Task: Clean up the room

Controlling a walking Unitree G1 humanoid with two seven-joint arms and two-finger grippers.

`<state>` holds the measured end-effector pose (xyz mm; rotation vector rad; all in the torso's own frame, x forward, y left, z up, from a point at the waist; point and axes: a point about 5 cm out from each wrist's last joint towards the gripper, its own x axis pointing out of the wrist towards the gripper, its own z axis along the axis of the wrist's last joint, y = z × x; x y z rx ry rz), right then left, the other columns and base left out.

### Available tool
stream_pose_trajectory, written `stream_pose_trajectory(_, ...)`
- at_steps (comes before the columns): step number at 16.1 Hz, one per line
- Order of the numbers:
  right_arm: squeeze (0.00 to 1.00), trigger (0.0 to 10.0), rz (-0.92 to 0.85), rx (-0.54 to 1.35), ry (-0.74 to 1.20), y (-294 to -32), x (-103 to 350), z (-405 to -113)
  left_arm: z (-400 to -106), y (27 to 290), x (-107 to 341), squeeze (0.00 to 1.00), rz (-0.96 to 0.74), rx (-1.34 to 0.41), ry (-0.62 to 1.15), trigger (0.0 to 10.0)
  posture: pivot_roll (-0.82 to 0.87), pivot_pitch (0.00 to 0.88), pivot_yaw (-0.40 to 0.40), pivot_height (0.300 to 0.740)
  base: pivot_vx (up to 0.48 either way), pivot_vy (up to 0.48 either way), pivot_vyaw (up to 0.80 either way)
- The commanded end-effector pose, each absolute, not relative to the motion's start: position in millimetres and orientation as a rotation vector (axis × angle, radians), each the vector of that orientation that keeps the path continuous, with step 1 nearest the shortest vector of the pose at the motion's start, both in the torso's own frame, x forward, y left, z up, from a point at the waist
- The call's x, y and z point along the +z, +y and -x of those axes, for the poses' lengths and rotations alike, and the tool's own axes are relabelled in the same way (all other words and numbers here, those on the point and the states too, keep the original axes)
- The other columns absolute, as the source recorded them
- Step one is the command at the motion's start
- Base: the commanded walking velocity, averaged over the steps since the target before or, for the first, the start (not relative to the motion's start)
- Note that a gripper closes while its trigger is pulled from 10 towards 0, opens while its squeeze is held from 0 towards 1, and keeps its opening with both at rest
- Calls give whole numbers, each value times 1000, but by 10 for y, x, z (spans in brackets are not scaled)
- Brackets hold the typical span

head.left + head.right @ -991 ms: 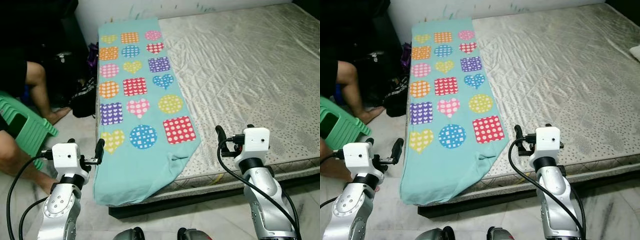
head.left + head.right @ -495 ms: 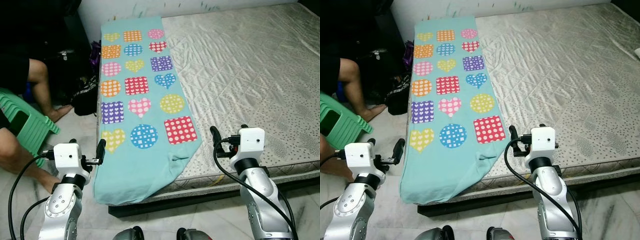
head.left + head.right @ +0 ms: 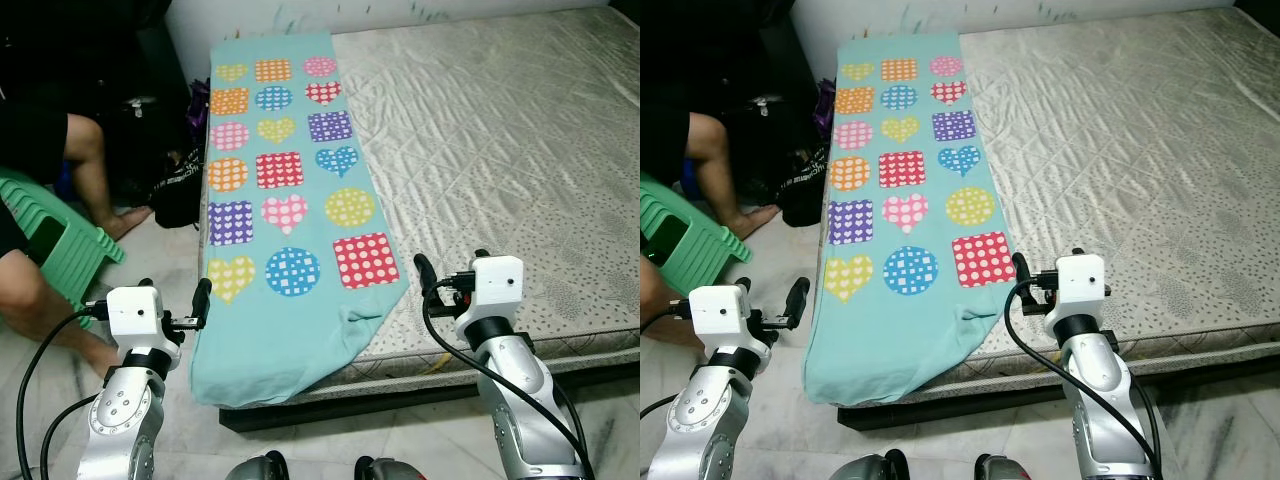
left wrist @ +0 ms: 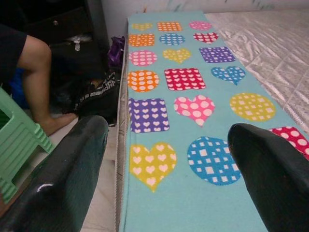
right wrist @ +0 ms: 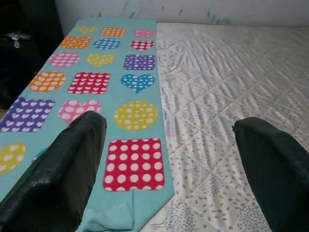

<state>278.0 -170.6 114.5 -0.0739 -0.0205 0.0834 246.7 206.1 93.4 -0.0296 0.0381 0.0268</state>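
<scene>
At my far left a person's bare leg point(image 3: 85, 170) sits beside a green plastic stool point(image 3: 55, 250), with dark bags point(image 3: 175, 190) against the bed's side and pale floor point(image 3: 200, 430) between them and me. My left hand point(image 3: 172, 322) hovers over that floor just off the mattress edge, fingers spread wide, empty. The turquoise blanket point(image 3: 290, 190), soft and printed with dotted hearts, circles and squares, lies along the left strip of the bed, its near end drooping over the edge. My right hand point(image 3: 1030, 290) hangs open over the mattress's point(image 3: 500, 130) near edge, beside the blanket's corner. The quilted grey mattress stretches bare rightward.
</scene>
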Motion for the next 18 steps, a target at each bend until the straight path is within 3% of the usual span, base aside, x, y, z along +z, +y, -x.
stream_pose_trajectory(1,0,10000,69,90,-29,-1692,1168,-2764,-2450,2101,947,0,26,48,39,10000,-164,187,71,732,0,0,0)
stream_pose_trajectory(7,0,10000,73,129,-17,-1650,1160,-2706,-2406,2079,972,0,33,53,38,10000,-164,225,60,712,0,0,0)
stream_pose_trajectory(18,0,10000,72,191,6,-1580,1159,-2634,-2334,2062,974,0,53,70,57,10000,-173,268,45,612,0,0,0)
